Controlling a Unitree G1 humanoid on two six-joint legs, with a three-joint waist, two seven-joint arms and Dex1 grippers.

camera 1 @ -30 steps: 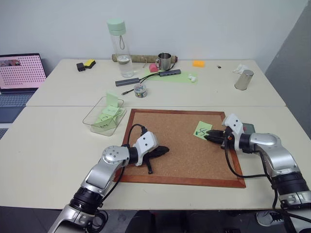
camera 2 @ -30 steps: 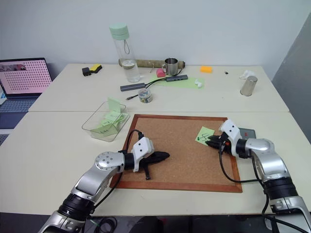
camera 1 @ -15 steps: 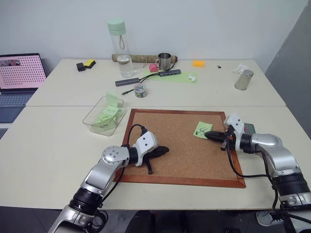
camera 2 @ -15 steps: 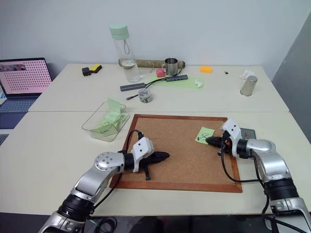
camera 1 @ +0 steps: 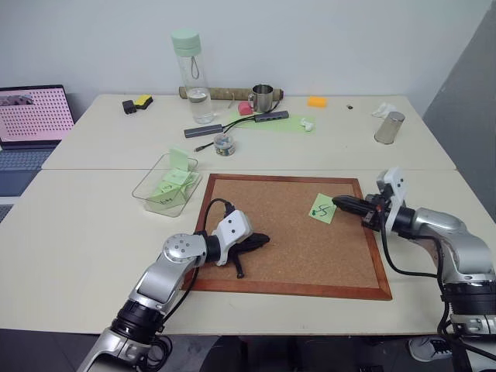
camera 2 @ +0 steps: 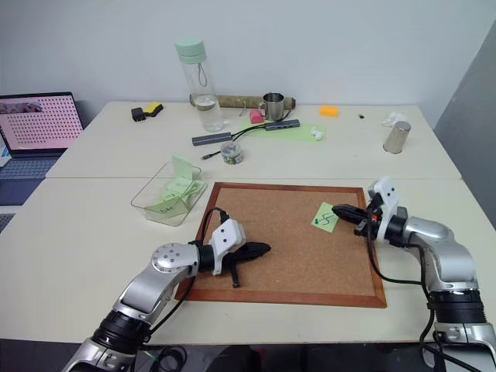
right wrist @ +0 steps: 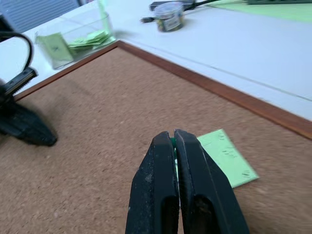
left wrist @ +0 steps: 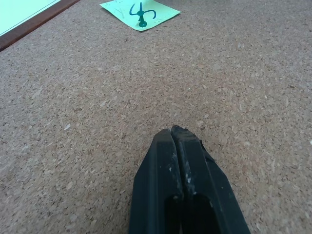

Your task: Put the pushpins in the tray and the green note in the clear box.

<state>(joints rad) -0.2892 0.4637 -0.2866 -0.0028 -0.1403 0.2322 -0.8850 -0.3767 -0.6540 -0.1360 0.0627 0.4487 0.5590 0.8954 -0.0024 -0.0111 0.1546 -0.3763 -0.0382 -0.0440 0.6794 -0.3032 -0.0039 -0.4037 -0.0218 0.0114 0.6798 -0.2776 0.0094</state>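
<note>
Pushpin, dark green and tiny with a plastic head (left wrist: 142, 20), stands upright in the small light green square sticky note (camera 1: 322, 208), which carries a black handwritten squiggle and lies flat near the right edge of the wood-framed corkboard (camera 1: 288, 256) on the tabletop. The pushpin looks hard and slippery, so it is best pinched by the head and pulled straight out. Once freed, the sticky note should be feather-light and floppy, best nipped at a lifted edge. The right gripper (camera 1: 337, 201) hovers just beside the sticky note, closed tight; a green sliver shows between its fingers, and I cannot tell whether that is something held. The left gripper (camera 1: 266, 239), closed and empty, rests on the corkboard. The clear plastic box (camera 1: 153, 177) with sloping walls sits well apart, off the corkboard's far left corner.
</note>
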